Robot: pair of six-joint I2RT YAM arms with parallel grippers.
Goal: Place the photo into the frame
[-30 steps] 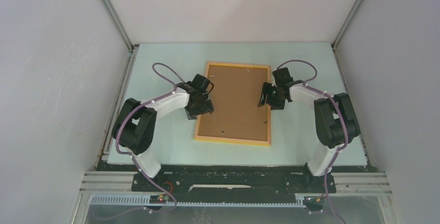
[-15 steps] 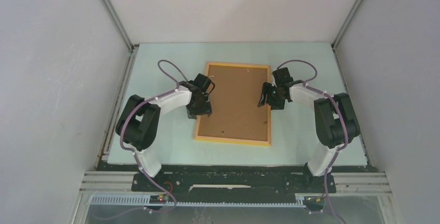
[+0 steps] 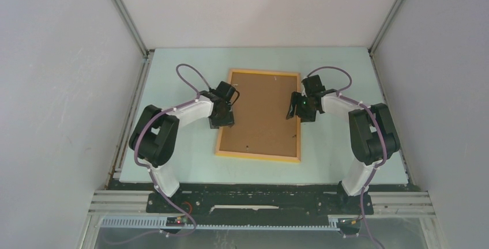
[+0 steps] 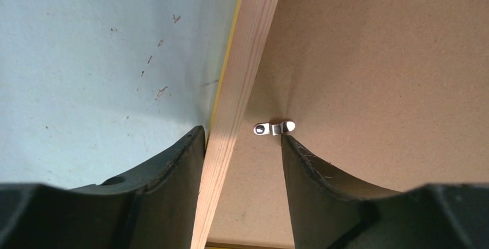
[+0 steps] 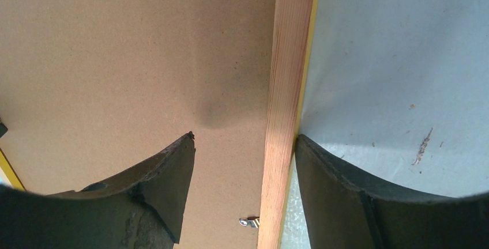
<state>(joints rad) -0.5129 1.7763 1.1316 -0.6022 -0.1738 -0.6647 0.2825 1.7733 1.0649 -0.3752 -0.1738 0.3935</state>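
Frame position: the frame (image 3: 258, 156) is laid flat, back side up, on the middle of the table (image 3: 334, 145), between the two arms.
Frame long axis: it is run from the near edge toward the far wall, roughly square to the table; the short rails are placed near and far.
Frame contents: the opening is filled by a brown fibreboard backing sheet (image 3: 262, 113); a small metal tab (image 4: 274, 128) is seen on it by the left long rail.
Left arm: the elbow is folded back toward the near left, and the forearm is reached across to the left long rail about mid-length, wrist turned downward.
Left gripper (image 3: 224, 123): the jaws are spread astride the left rail, one finger over the table, the other over the sheet, just beside the tab.
Right arm: a mirrored pose is held, elbow back, forearm reached to the right long rail.
Right gripper (image 3: 292, 112): the jaws are spread astride the right rail, one finger over the sheet, the other over the table; nothing is pinched.
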